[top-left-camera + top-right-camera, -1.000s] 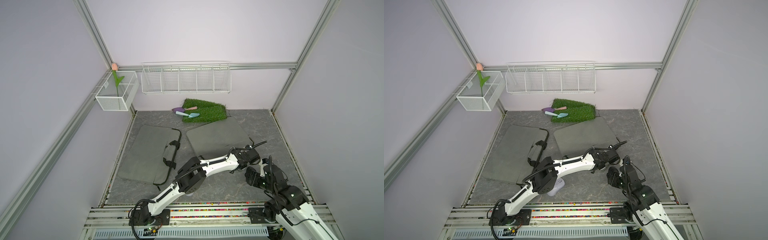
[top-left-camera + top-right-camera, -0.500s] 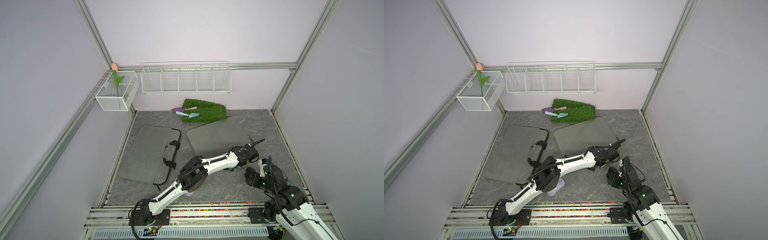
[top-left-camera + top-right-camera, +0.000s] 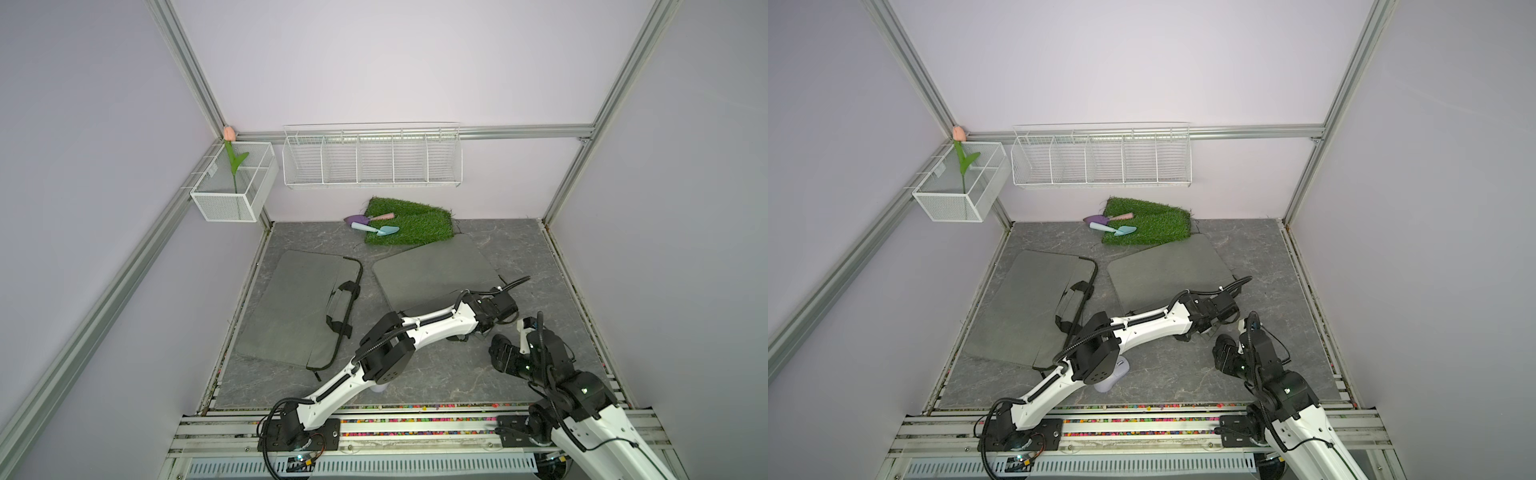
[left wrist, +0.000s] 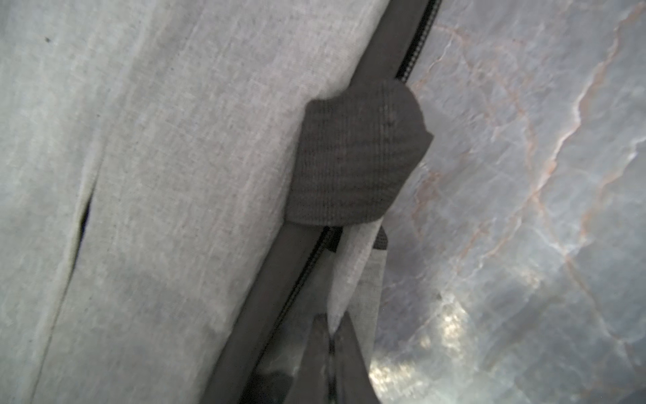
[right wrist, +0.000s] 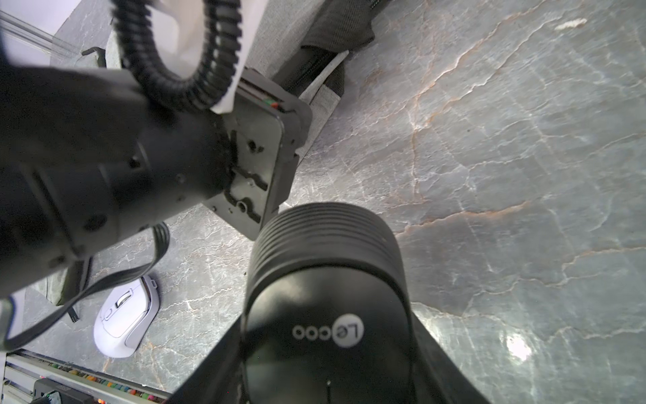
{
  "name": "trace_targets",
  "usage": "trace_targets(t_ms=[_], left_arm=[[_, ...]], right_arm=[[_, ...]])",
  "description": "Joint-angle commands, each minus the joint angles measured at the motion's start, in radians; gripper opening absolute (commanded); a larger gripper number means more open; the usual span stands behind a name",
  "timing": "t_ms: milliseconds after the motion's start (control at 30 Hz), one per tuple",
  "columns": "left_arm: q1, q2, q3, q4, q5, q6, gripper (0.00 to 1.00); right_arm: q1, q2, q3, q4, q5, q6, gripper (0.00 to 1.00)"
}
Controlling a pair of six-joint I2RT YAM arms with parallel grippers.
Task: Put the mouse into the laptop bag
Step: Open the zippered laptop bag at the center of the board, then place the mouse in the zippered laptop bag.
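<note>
**A:** Fig. note, L arm: why does it reach so far across?

**B:** L gripper (image 4: 330,332) is pressed together on the grey lip (image 4: 353,269) of the bag (image 3: 432,270), beside the zip (image 4: 416,45) and a dark tab (image 4: 356,157). Prob. it pinches there to lift the lip and make a mouth.

**A:** R gripper?

**B:** R gripper (image 5: 328,381) clamps the black mouse (image 5: 328,297) by its sides, logo up, above the floor (image 5: 507,157), just beside the L wrist. Held near the bag's edge so the drop-in is short, I judge.

**A:** Is the mouth open?

**B:** Can't tell. The L wrist view shows only the pinched strip, no gap.

**A:** Anything else?

**B:** White mouse (image 3: 1113,376) lies on the floor under the L arm's elbow, near the 2nd bag (image 3: 299,307), the one w/ handles. Neither is gripped.
</note>
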State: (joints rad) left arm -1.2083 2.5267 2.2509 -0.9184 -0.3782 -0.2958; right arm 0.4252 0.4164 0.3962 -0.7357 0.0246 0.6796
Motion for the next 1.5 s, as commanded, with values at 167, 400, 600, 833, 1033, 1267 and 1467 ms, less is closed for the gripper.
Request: trace_targets(t_ms=[167, 400, 600, 833, 1033, 1267, 1467], left_arm=[[0.039, -0.099, 0.068, -0.039, 0.102, -0.072, 0.00], [0.041, -0.189, 0.062, 0.012, 0.262, -0.089, 0.00], [0.042, -0.257, 0.025, 0.073, 0.397, -0.140, 0.00], [0.042, -0.267, 0.056, 0.096, 0.431, -0.148, 0.00], [0.040, -0.271, 0.082, 0.109, 0.479, -0.162, 0.00], [0.039, -0.296, 0.034, 0.138, 0.485, -0.172, 0.00], [0.039, -0.308, 0.032, 0.159, 0.497, -0.191, 0.00]], right_arm=[[-0.005, -0.038, -0.013, 0.007, -0.067, -0.029, 0.46], [-0.005, -0.061, -0.019, 0.019, -0.105, -0.045, 0.47], [-0.004, -0.023, -0.055, 0.119, -0.190, -0.075, 0.46], [-0.003, -0.054, -0.070, 0.166, -0.226, -0.077, 0.48], [0.021, 0.120, -0.109, 0.359, -0.254, -0.051, 0.46], [0.086, 0.356, -0.047, 0.528, -0.197, -0.036, 0.45], [0.127, 0.545, -0.011, 0.641, -0.128, -0.015, 0.44]])
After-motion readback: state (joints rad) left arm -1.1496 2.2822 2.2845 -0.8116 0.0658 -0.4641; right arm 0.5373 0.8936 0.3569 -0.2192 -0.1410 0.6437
